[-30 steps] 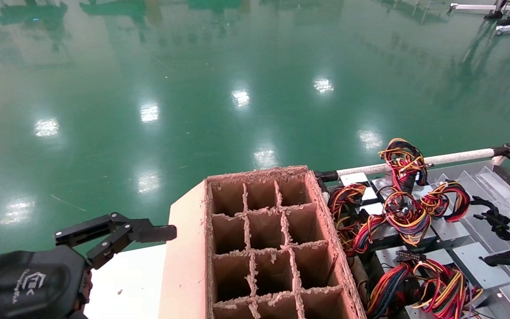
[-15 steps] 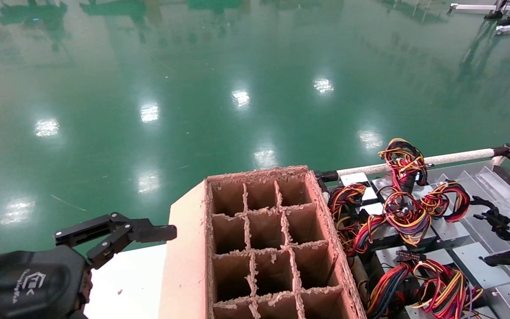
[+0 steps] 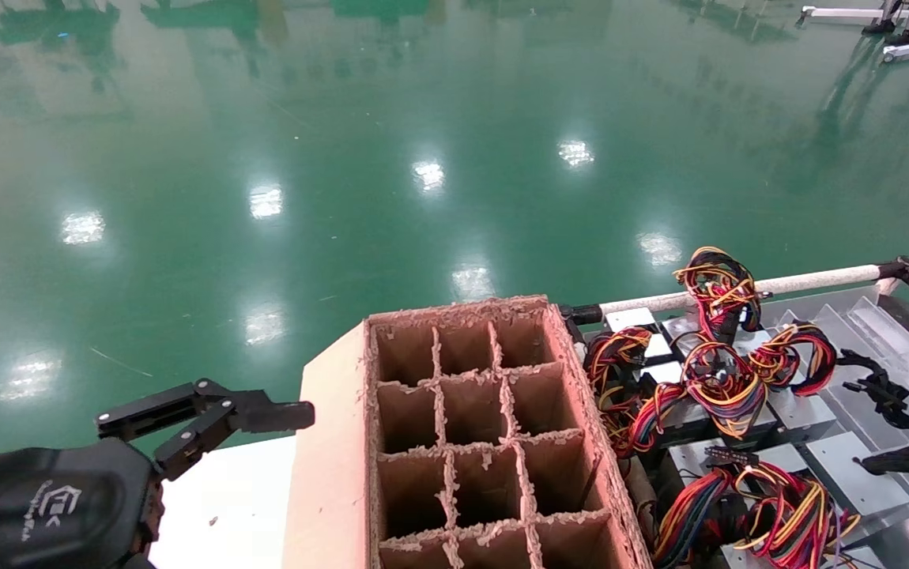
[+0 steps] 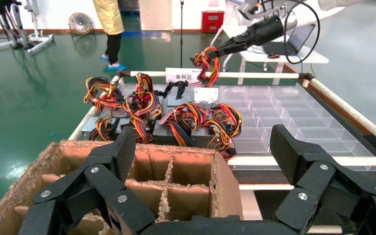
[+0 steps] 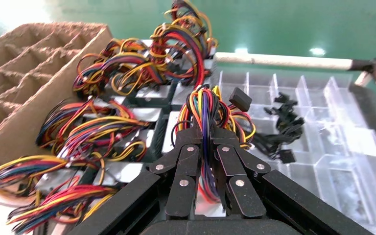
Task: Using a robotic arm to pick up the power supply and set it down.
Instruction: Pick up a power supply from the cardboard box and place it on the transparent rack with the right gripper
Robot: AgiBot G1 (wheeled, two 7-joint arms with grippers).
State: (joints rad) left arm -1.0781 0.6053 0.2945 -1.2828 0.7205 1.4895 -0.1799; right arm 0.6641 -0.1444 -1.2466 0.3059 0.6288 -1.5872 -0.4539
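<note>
The floor (image 3: 439, 158) is glossy green, mirroring the lamps. The divided box (image 3: 470, 442) is brown corrugated cardboard, matt, with rough, frayed top edges. The power supplies (image 3: 858, 482) look like dull grey sheet metal, their wires (image 3: 727, 387) sheathed in smooth coloured plastic. The tray (image 5: 338, 127) seems clear plastic. The left wrist housing (image 3: 43, 506) is glossy black.

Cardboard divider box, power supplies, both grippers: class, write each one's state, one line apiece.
Cardboard divider box: upright, visible cells empty.
Left gripper: open, empty, hovering beside the box.
Right gripper: shut on a cable bundle.
Power supplies: lying in the tray, cables tangled.
</note>
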